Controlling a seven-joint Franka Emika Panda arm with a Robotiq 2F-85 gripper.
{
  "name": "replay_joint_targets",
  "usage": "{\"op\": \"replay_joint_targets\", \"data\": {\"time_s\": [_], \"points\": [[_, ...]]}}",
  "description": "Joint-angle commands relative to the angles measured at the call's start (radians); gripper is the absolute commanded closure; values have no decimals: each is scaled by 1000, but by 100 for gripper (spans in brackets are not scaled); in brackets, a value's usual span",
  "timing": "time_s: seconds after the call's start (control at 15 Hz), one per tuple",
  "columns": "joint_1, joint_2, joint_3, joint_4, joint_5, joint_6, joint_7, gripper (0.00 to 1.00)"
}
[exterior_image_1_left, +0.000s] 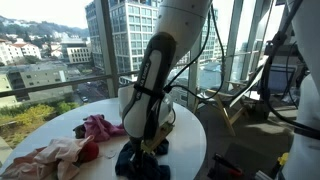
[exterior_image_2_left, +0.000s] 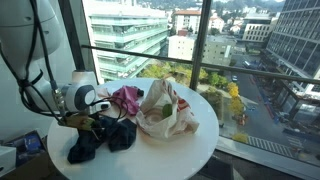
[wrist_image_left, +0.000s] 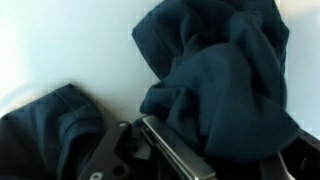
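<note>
— How is your arm posed?
— My arm (exterior_image_1_left: 155, 70) bends steeply down over the round white table (exterior_image_1_left: 192, 140), pincer (exterior_image_1_left: 150, 146) pointing at its top.
— Room to move?
— I'm near the table's edge; a pink cloth (exterior_image_1_left: 98, 127) and a pale cloth (exterior_image_2_left: 165, 112) lie elsewhere on the table.
— And the dark blue cloth (wrist_image_left: 225, 80)?
— Bunched on the table, pressed against my fingers (wrist_image_left: 175, 150). They are partly open, but it hides their tips: I cannot tell whether they are closing, or whether they grip.

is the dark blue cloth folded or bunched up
Bunched up. The dark blue cloth shows deep irregular creases in the wrist view and lies as a crumpled heap on the white table.
</note>
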Motion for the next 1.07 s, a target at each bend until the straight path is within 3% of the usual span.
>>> {"op": "replay_joint_targets", "data": {"time_s": [0.0, 0.4, 0.6, 1.0], "points": [[-2, -62, -18, -16, 7, -57, -10, 95], [-4, -191, -112, -33, -66, -15, 62, 95], [-14, -243, -176, -10, -158, 16, 138, 95], [-75, -306, -208, 113, -270, -34, 240, 95]]}}
